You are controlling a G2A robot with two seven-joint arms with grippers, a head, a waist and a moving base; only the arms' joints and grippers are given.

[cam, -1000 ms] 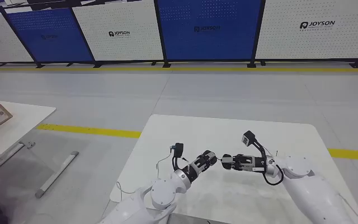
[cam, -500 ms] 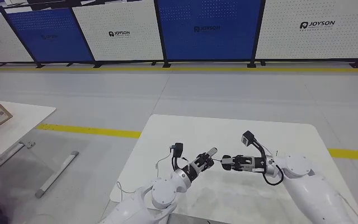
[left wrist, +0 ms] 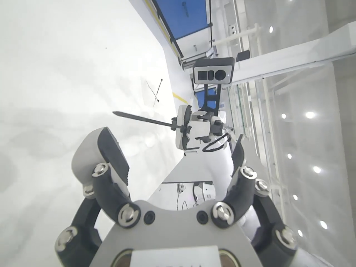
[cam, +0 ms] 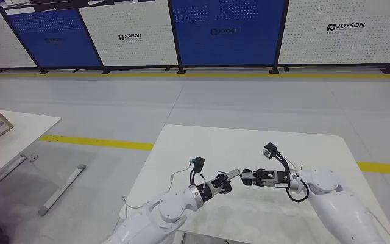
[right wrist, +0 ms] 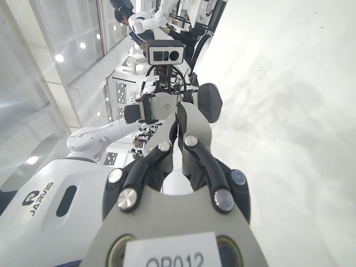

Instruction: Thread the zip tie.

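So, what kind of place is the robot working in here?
Most likely a robotics lab or test hall. Blue and white perforated partition panels fence the area, a yellow line marks the grey floor, and the right wrist view shows what looks like another white robot among desks behind.

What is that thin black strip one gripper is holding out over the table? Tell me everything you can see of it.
The zip tie is a thin, straight black strap, plastic by its look, narrowing to a pointed free tip. The right gripper is shut on its other end, so that end is hidden. It sticks out roughly level above the white table, and nothing else touches it.
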